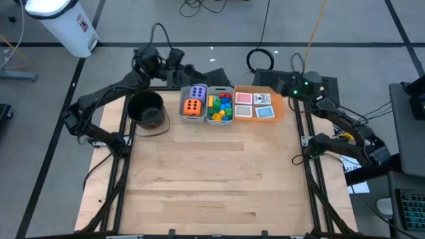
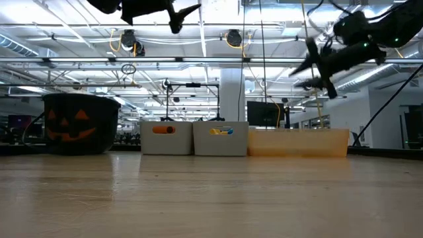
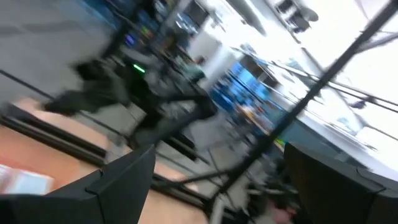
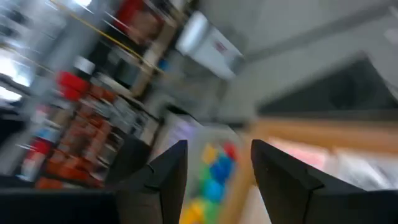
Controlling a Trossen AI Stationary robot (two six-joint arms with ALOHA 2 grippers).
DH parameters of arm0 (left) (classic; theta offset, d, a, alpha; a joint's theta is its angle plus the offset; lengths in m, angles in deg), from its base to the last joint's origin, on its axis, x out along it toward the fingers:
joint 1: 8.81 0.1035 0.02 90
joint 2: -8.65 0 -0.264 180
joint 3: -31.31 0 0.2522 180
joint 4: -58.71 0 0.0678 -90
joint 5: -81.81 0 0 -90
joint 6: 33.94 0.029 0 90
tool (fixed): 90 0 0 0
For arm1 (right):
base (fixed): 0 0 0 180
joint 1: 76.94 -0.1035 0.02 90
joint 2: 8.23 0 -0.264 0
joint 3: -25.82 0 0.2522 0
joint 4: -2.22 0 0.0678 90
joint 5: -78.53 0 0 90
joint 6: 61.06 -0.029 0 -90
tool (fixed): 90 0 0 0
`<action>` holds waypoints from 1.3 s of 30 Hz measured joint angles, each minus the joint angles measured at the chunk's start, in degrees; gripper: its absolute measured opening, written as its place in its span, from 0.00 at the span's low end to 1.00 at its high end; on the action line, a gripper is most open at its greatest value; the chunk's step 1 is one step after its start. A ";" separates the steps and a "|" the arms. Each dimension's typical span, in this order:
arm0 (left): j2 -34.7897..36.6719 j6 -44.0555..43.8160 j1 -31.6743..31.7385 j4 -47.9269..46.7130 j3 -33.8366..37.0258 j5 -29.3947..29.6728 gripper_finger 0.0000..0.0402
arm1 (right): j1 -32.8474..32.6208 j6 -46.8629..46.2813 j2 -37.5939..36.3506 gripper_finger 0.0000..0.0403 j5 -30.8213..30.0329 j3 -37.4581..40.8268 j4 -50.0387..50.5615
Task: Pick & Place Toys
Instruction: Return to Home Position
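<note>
**Sorting looks finished; only the arms to park**

Across the near bench: no loose toy in sight. Along the far edge, left to right: a black bucket; dice in the left bin; bricks heaped in the right bin; cards laid flat in the tray. Judged complete as to placing, with only the homing of both arms left. Just beyond the left bin, high above the bench: left hand, spread wide, holding nothing. Over the tray's far side: right hand, partly closed, empty, angled toward the bricks.
</note>
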 joint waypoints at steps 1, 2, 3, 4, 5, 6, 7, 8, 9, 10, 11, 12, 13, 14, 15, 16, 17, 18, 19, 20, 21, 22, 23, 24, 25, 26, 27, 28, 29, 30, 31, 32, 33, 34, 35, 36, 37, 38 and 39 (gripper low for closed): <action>0.72 0.63 0.72 -0.40 0.00 1.06 0.90 | -0.08 -1.01 -0.88 0.40 0.00 -0.02 -2.55; 1.48 1.31 1.43 -0.95 0.00 2.09 0.90 | -0.19 -1.54 -1.77 0.39 -0.02 -0.02 -4.70; 2.33 2.16 2.23 -1.75 0.00 3.08 0.90 | -0.34 -1.68 -2.76 0.38 -0.02 -0.02 -6.89; 3.37 3.02 3.02 -3.00 0.00 3.98 0.90 | -0.45 -1.71 -3.77 0.37 -0.03 -0.02 -8.51; 4.53 4.04 3.90 -4.58 0.00 4.64 0.90 | -0.60 -1.73 -4.86 0.36 -0.02 -0.02 -10.02; 5.77 5.46 4.71 -6.26 0.00 5.45 0.90 | -0.72 -1.71 -5.91 0.34 -0.10 -0.03 -11.22; 7.14 6.92 5.51 -8.36 0.00 6.37 0.90 | -0.76 -1.72 -7.01 0.33 -0.18 -0.04 -11.86; 8.64 8.58 6.25 -10.90 0.00 7.45 0.90 | -0.76 -1.73 -8.20 0.31 -0.28 -0.04 -12.08; 10.16 10.36 7.00 -13.69 0.00 8.78 0.90 | -0.76 -1.67 -9.34 0.29 -0.32 -0.04 -12.11; 11.84 12.29 7.61 -16.61 0.00 10.33 0.90 | -0.76 -1.47 -10.47 0.28 -0.35 -0.04 -12.15; 13.55 14.39 8.09 -19.61 0.00 12.18 0.90 | -0.76 -1.35 -11.64 0.26 -0.35 -0.04 -12.15; 15.28 16.52 8.42 -22.30 0.00 14.14 0.90 | -0.76 -1.09 -12.77 0.24 -0.37 -0.04 -12.15; 17.11 18.51 8.50 -24.84 0.00 16.47 0.90 | -0.76 -0.63 -13.93 0.22 -0.37 -0.04 -12.16; 18.83 20.19 8.48 -27.22 0.00 19.00 0.90 | -0.88 -0.01 -15.21 0.20 -0.34 -0.04 -12.16; 20.70 21.55 8.48 -29.54 0.00 21.64 0.90 | -1.17 0.80 -16.41 0.17 -0.38 -0.04 -12.16; 22.51 22.57 8.48 -31.54 0.02 24.12 0.90 | -1.73 1.70 -17.70 0.15 -0.75 -0.04 -12.21; 24.29 23.32 8.40 -33.10 0.02 26.57 0.90 | -2.45 2.43 -18.98 0.13 -1.89 -0.04 -12.21; 26.11 23.87 8.13 -34.45 0.02 28.79 0.90 | -3.34 3.25 -20.21 0.10 -3.34 -0.04 -12.10; 27.69 24.27 7.88 -35.60 0.02 30.84 0.90 | -4.37 4.15 -21.62 0.08 -5.11 -0.04 -11.80; 29.30 24.62 7.59 -36.73 0.02 32.73 0.90 | -5.50 5.22 -22.92 0.06 -6.88 -0.04 -11.36; 30.84 25.01 7.35 -38.09 0.03 34.31 0.90 | -6.64 6.38 -24.21 0.03 -8.71 -0.04 -11.08; 32.30 25.28 7.35 -39.09 0.24 35.78 0.90 | -7.92 7.70 -25.39 0.02 -10.34 -0.04 -10.69; 33.85 25.38 7.33 -39.69 0.84 37.10 0.90 | -9.15 8.95 -26.48 0.01 -11.78 -0.04 -9.91; 35.35 25.36 7.33 -40.05 1.82 38.18 0.90 | -10.40 9.93 -27.41 0.01 -13.23 -0.04 -8.94; 36.84 24.98 7.35 -40.07 3.13 39.06 0.90 | -11.66 10.76 -28.19 0.01 -14.80 -0.07 -7.91; 38.31 24.54 7.35 -39.70 4.86 39.84 0.90 | -12.98 11.73 -28.89 0.01 -16.27 -0.10 -6.61; 39.83 23.88 7.35 -39.16 6.76 40.56 0.90 | -14.23 12.90 -29.42 0.01 -17.53 -0.11 -5.05; 41.51 22.94 7.35 -38.77 8.94 41.41 0.90 | -15.54 13.97 -29.85 0.01 -18.82 -0.11 -3.36; 43.22 21.99 7.34 -38.28 11.31 42.04 0.90 | -16.98 14.94 -30.25 0.00 -20.17 -0.11 -1.74; 44.80 21.14 7.32 -38.14 13.64 42.94 0.90 | -18.42 15.92 -30.60 0.00 -21.56 -0.09 -0.38; 46.43 20.54 7.32 -38.02 16.07 44.10 0.90 | -19.94 16.94 -30.86 0.00 -23.03 -0.09 0.78; 47.99 20.25 7.35 -38.11 18.40 45.34 0.90 | -21.47 18.01 -31.17 0.00 -24.61 -0.09 1.97; 49.41 20.20 7.35 -38.00 20.52 46.31 0.90 | -23.04 19.34 -31.38 0.00 -26.34 -0.09 2.97; 50.74 20.21 7.35 -38.00 22.63 47.24 0.90 | -24.60 20.87 -31.53 0.00 -28.15 -0.09 4.00; 51.92 20.19 7.35 -38.03 24.55 48.15 0.90 | -26.22 22.45 -31.63 0.00 -29.93 -0.09 5.31; 53.09 19.87 7.33 -38.11 26.34 49.11 0.90 | -27.71 23.93 -31.68 0.00 -31.96 -0.08 6.95; 54.15 19.45 7.35 -38.05 27.99 50.20 0.90 | -29.27 25.23 -31.68 0.00 -33.82 0.24 7.76; 55.20 18.77 7.35 -38.04 29.50 51.40 0.90 | -30.74 25.94 -31.69 0.00 -35.16 0.93 8.09; 56.23 18.32 7.35 -38.11 30.85 52.49 0.90 | -32.14 26.27 -31.86 0.00 -36.37 2.03 8.01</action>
